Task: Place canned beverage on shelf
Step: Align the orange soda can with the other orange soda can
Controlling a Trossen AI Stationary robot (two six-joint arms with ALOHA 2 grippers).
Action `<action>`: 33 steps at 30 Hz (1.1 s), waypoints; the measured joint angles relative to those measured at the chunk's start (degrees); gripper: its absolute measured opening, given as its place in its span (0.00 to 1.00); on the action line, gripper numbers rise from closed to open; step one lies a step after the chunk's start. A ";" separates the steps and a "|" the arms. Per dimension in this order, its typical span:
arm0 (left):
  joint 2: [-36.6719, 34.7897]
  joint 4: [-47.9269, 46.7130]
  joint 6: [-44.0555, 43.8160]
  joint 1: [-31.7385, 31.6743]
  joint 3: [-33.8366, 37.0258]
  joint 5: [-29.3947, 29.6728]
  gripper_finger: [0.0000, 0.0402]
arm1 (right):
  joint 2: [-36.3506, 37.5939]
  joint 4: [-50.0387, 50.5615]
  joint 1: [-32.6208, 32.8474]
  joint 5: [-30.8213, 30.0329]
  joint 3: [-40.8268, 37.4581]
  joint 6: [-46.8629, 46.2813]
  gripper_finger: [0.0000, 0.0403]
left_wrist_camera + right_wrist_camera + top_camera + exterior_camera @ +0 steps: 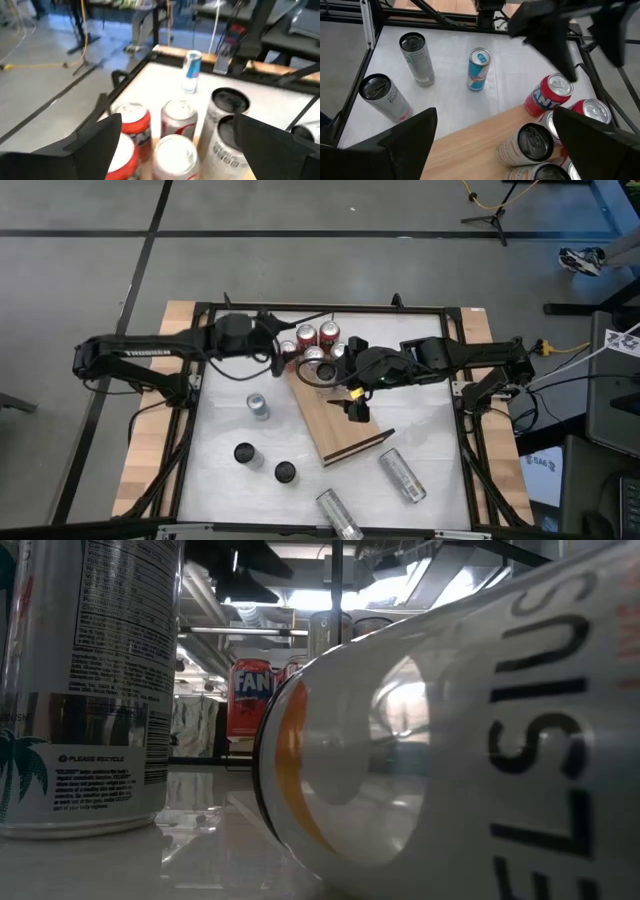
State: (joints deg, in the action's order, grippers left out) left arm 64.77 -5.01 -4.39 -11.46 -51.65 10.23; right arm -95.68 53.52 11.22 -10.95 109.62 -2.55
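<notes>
The shelf [335,420] is a light wooden board lying slantwise on the white table. Several cans [318,345] stand upright in a cluster at its far end: red ones, a white one and dark-topped silver ones [532,145]. My left gripper [284,347] hangs open just left of the cluster and above it. In its wrist view the can tops show between its fingers [175,132]. My right gripper [340,375] hangs open above the board beside the cluster [495,125]. Neither gripper holds anything.
A blue-and-silver can [258,405] and two dark-topped cans [245,452] [285,472] stand on the table's left half. Two silver cans lie on their sides near the front edge [402,476] [338,515]. One of them fills the low view [450,740]. A black frame [190,400] rims the table.
</notes>
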 joint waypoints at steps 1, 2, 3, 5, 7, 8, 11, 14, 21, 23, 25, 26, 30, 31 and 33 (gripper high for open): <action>0.10 -2.80 0.01 -0.53 -1.75 0.00 0.94 | 0.00 0.05 0.00 0.00 0.00 0.00 0.97; 0.17 -5.41 -0.02 -1.16 -3.32 0.01 0.94 | 0.00 0.07 0.00 0.00 0.00 0.00 0.97; 0.20 -8.13 -0.06 -1.90 -4.56 -0.02 0.94 | -0.01 0.12 0.00 0.01 0.00 -0.01 0.97; 0.20 -12.87 -1.44 -3.43 -6.63 0.02 0.94 | -0.02 0.19 0.00 0.01 0.00 -0.02 0.97; 0.19 -15.84 -4.35 -4.96 -7.57 0.02 0.94 | -0.04 0.25 0.00 0.01 0.00 -0.04 0.97; 0.18 -17.13 -5.69 -5.60 -7.57 -0.05 0.94 | -0.04 0.26 0.00 0.01 0.00 -0.04 0.97; 0.67 -21.36 -8.82 -7.20 -7.57 -0.66 0.94 | -0.04 0.26 0.00 0.03 0.00 -0.07 0.97; 2.08 -24.76 -10.93 -7.77 -7.56 -0.67 0.94 | -0.04 -0.16 0.00 0.03 -0.66 -0.13 0.97; 7.01 -25.52 -12.13 -6.98 -7.55 -0.89 0.94 | -0.07 0.12 0.00 0.03 -3.16 -0.15 0.97; 8.22 -25.50 -12.21 -6.70 -7.55 -0.91 0.94 | -0.07 0.27 0.00 0.03 -3.66 -0.15 0.97; 9.27 -25.46 -12.98 -6.45 -7.55 -0.84 0.94 | -0.07 0.18 0.00 0.03 -3.69 -0.15 0.97; 9.76 -25.47 -13.36 -6.36 -7.55 -0.62 0.94 | -0.07 0.13 0.00 0.03 -3.69 -0.15 0.97; 10.73 -25.49 -13.48 -6.36 -7.53 -0.28 0.94 | -0.07 0.12 0.00 0.03 -3.69 -0.15 0.97; 10.80 -25.53 -13.48 -6.36 -7.53 -0.26 0.94 | -0.07 0.12 0.00 0.03 -3.69 -0.15 0.97; 10.82 -25.79 -13.48 -6.36 -7.53 -0.26 0.94 | -0.07 0.12 0.00 0.03 -3.69 -0.15 0.97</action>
State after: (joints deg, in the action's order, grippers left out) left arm 75.59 -30.80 -17.87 -17.82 -59.18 9.98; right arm -95.74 53.65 11.22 -10.92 105.93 -2.70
